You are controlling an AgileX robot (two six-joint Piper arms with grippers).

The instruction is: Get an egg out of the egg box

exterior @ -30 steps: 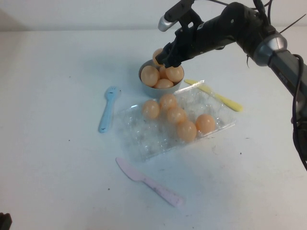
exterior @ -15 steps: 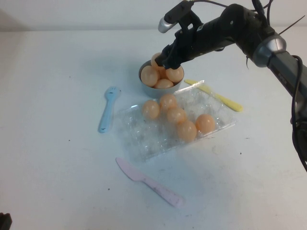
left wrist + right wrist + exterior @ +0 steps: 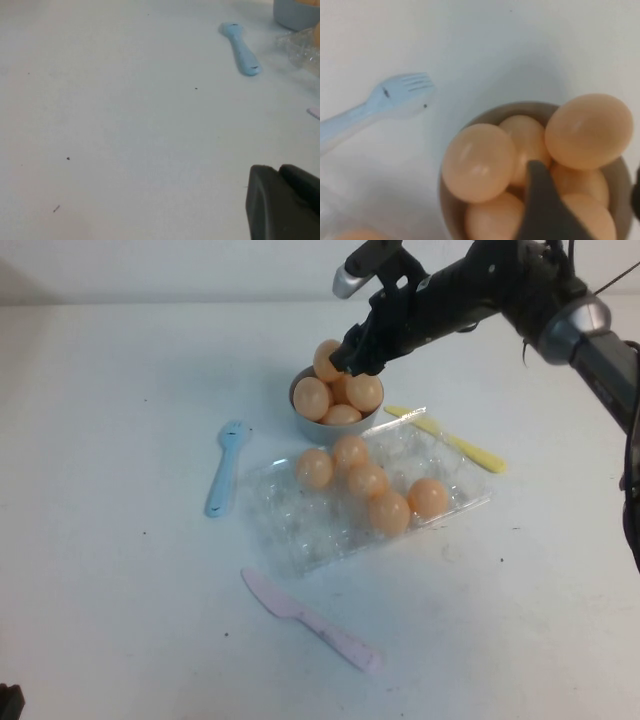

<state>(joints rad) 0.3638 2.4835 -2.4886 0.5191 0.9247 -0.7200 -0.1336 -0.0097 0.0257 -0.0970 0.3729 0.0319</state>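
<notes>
Five eggs sit in the egg box [image 3: 300,530], filling wells across its middle; the egg [image 3: 429,497] nearest its right end lies at the 3 o'clock side of the cluster. The clear tray lies in the middle of the table [image 3: 110,570], its left wells bare. At 12 o'clock from the tray stands one grey bowl [image 3: 297,398] heaped with eggs: the high view shows four or five, the topmost [image 3: 328,359] at the far rim. The right gripper [image 3: 352,352] hangs just above the bowl's far side, with its fingers spread and nothing between them. One blue fork [image 3: 224,467] lies at 9 o'clock from the tray, one yellow knife [image 3: 450,439] at 2 o'clock, one pink knife [image 3: 312,621] at 6 o'clock. The left gripper [image 3: 282,202] is above bare table toward 8 o'clock; its fingers are closed.
</notes>
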